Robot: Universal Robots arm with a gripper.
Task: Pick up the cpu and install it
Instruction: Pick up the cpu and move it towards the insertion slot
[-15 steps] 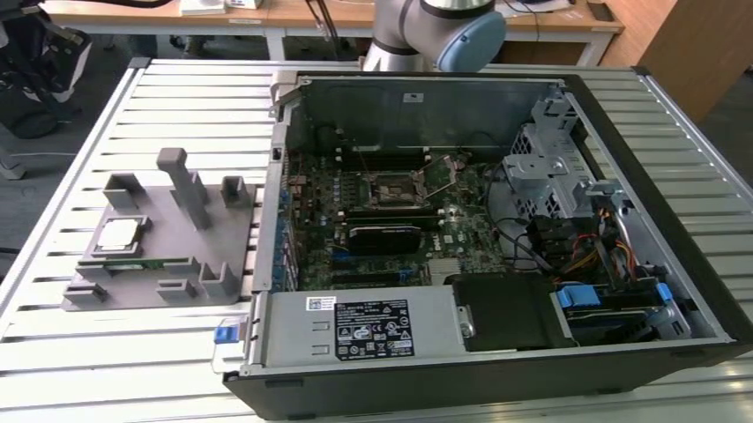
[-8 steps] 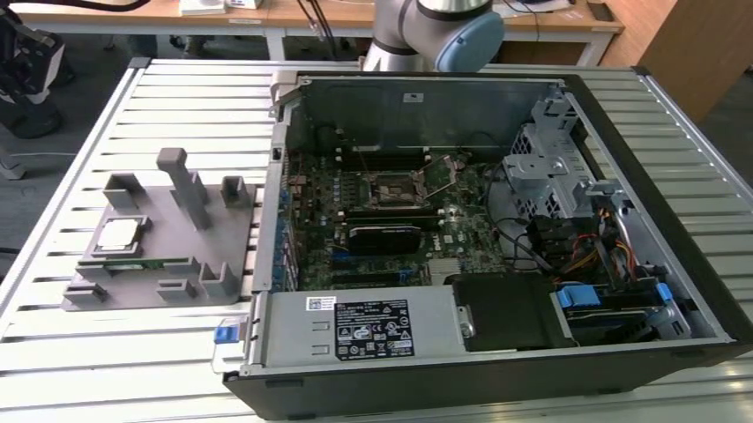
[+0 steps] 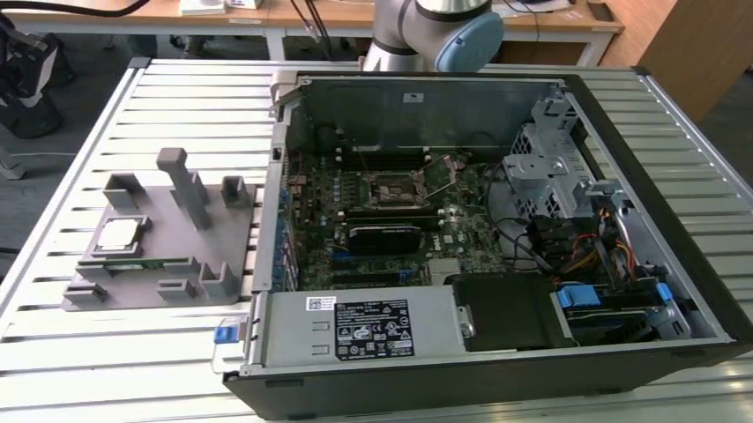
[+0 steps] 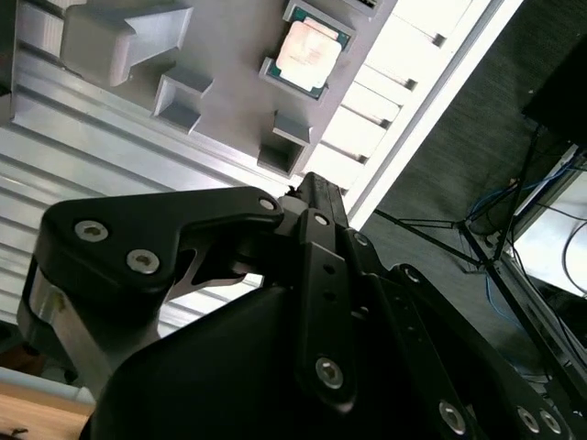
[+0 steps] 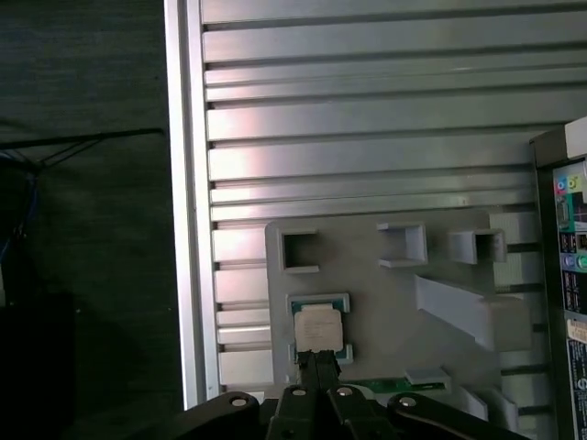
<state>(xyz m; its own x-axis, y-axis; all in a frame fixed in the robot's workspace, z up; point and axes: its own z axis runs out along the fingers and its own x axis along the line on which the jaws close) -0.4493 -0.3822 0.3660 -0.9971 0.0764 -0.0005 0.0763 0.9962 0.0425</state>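
One cpu (image 3: 119,233) lies flat in a fixture (image 3: 176,264) pocket, middle left of the exterior view, well apart from the case (image 3: 659,291). In the first wrist view the gripper (image 5: 317,359) hangs over it, fingers together, empty. Judgement: a clean pick needs the fingers parted, centred, square to the chip's edges, and a level lift.

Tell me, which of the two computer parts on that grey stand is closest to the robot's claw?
The square silvery cpu: in the first wrist view the gripper points straight at it, while the long green memory stick lies aside.
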